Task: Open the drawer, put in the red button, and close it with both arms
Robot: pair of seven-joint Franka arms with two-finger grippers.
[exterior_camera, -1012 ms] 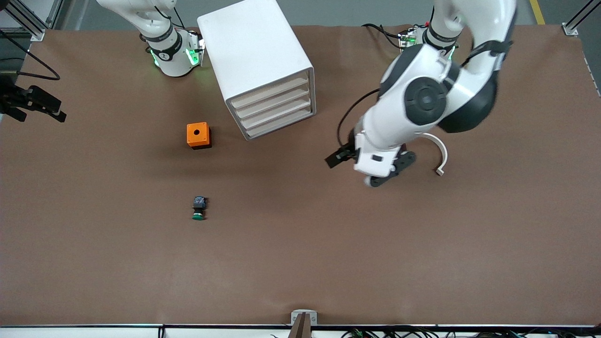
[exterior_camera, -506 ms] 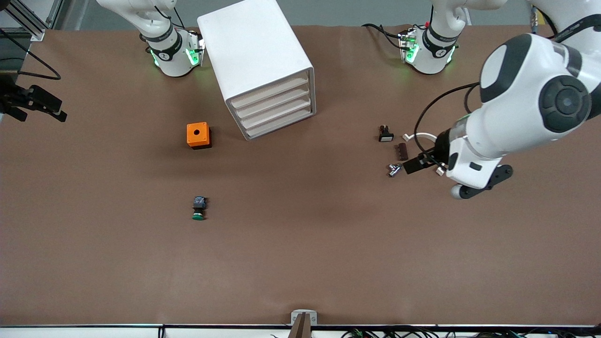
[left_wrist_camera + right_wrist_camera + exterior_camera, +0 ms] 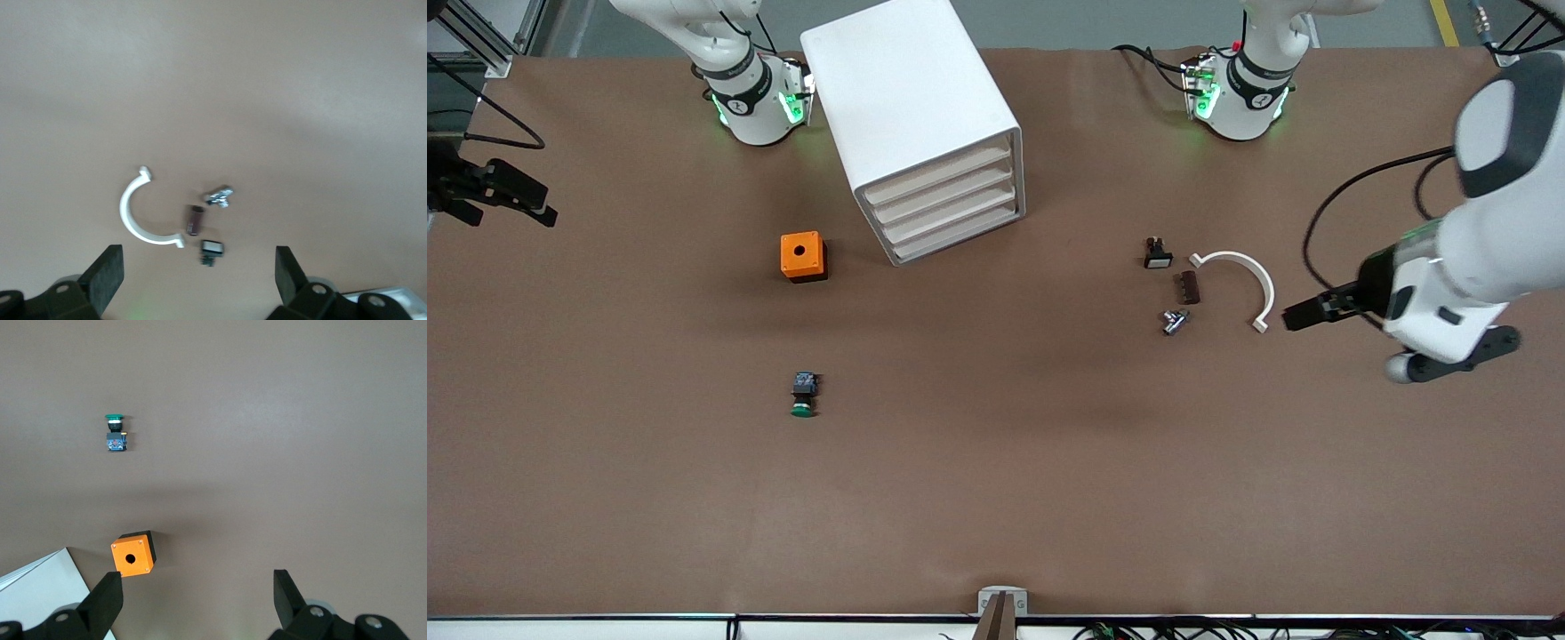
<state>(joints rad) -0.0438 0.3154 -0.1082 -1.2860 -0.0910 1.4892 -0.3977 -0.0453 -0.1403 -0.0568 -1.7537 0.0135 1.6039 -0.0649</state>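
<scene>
The left gripper point(image 3: 1303, 314) is spread wide and holds nothing; it hangs over the worktop point(image 3: 996, 498) at the left arm's end, just beside the white curved clip point(image 3: 1240, 277). Half a second ago it was over the small parts next to that clip. The right gripper point(image 3: 193, 593) is also wide apart and empty, high up at the worktop's edge, well to the side of the orange box point(image 3: 133, 554). All four drawers point(image 3: 943, 203) of the white cabinet point(image 3: 907, 98) are pushed in, their fronts facing the front camera. No red-capped button is seen; only the green button point(image 3: 803, 396) lies there.
</scene>
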